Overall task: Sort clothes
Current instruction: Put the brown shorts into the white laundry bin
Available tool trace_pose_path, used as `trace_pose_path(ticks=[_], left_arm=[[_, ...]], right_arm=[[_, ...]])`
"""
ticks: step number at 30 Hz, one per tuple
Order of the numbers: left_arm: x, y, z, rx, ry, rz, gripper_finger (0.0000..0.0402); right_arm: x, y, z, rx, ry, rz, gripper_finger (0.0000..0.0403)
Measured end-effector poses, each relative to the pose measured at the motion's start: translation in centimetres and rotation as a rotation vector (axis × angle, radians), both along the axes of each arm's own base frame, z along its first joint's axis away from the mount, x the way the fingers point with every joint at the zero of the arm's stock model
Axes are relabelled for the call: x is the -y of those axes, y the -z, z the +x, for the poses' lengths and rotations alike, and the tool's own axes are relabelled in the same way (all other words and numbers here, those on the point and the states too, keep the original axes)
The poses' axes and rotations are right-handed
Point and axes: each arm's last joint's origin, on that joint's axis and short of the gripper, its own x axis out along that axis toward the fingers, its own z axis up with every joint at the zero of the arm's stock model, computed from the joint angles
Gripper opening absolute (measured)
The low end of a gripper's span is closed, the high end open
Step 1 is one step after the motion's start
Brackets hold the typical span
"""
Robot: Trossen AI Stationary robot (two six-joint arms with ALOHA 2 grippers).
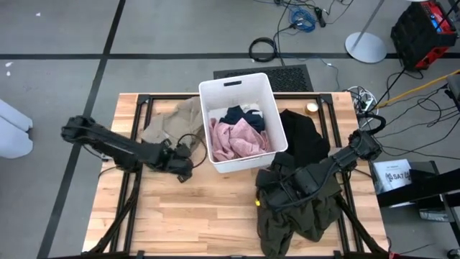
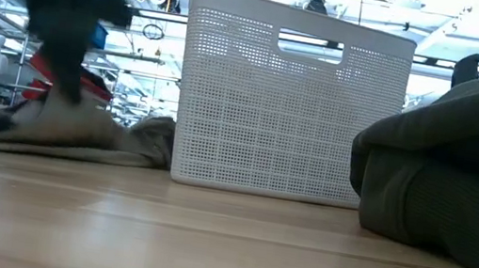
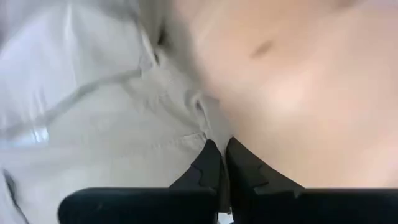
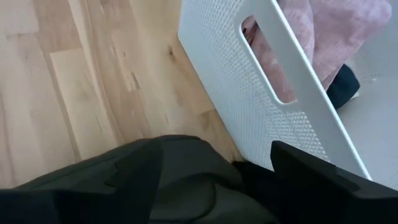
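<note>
The left end effector [image 1: 188, 160] is pressed together, pinching the tan khaki garment [image 1: 167, 122] at its edge beside the white bin [image 1: 237, 88]; it should lift slowly, checking the fold holds. The right end effector [image 1: 272, 188] hovers spread above the dark olive green garment [image 1: 302, 212].

Support surface: wooden table [image 1: 180, 216], light planks on a dark frame. White bin [image 1: 213, 97] stands at centre, toward twelve o'clock. Tan khaki garment [image 1: 169, 122] lies flat at nine o'clock of the bin, touching its wall. Black garment [image 1: 302, 137] lies at three o'clock of the bin. Dark olive green garment [image 1: 298, 208] is heaped at five o'clock, reaching the table's edge.
</note>
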Motion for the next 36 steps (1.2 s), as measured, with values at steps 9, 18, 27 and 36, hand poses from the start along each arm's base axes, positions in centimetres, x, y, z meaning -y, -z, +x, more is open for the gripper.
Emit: trace_pose_path(ticks=[9,18,27,36], left_arm=[[4.0,-9.3,-2.2,0.528,0.246,-0.016,0.0010],[4.5,-13.1,-3.7,0.812,0.317,0.033,0.0010],[4.3,-13.1,-3.7,0.820,0.280,0.074,0.0010],[4.2,-13.0,-3.8,0.813,0.262,0.106,0.0010]], right_arm=[[-1.3,-0.1,-0.4,0.053,-0.015,0.008,0.0283],[-3.3,-0.2,2.3,0.284,-0.204,0.035,0.0283],[-4.1,5.3,5.3,0.530,-0.209,-0.059,0.0283],[-5.5,11.8,6.2,0.496,-0.397,-0.227,0.0283]])
